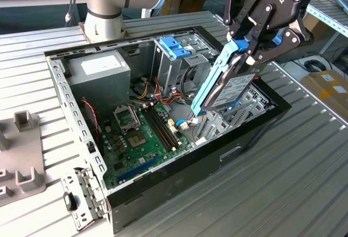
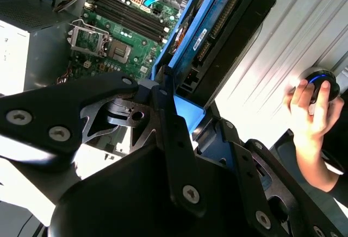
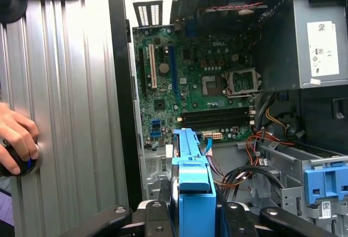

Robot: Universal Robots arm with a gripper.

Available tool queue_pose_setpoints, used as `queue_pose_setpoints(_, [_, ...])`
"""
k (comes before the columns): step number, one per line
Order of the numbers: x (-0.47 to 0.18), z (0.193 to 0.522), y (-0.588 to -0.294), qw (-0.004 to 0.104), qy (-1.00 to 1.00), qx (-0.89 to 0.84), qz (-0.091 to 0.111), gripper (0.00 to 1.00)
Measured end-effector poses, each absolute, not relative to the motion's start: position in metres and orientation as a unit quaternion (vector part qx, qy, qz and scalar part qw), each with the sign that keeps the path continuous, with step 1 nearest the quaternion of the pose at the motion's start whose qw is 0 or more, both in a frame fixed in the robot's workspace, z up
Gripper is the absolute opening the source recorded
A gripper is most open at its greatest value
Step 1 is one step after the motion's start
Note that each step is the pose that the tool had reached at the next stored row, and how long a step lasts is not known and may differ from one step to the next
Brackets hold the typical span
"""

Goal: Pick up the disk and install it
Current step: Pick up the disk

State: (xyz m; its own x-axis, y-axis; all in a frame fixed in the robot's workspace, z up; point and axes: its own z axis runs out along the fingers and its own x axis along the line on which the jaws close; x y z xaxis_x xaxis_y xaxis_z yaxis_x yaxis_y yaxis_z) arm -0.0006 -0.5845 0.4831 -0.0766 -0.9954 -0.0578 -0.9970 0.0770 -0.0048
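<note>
Where the gripper [image 1: 254, 49] hangs over the open computer case [image 1: 179, 174], it is clenched on the upper end of the disk [image 1: 231, 87]; disk tilted, lower end just above the case's near right part, beside the motherboard [image 1: 144, 133]; a person's hand [image 2: 307, 104] covers a small dark round device.

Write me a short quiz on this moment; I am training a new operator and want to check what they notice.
1. True or false: the gripper is shut on the disk.
2. Over the open computer case, the disk is: A) lying flat B) tilted, held in the air C) slotted into a bay.
3. Fill in: the frame along the disk's edges is ____.
Key: 1 true; 2 B; 3 blue.
</note>
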Motion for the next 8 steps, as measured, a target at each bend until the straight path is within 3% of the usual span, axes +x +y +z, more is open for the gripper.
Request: queue_pose_setpoints(8, [0.0049, 0.4830, -0.5848, 0.023, 0.733, -0.679, 0.018, 0.37])
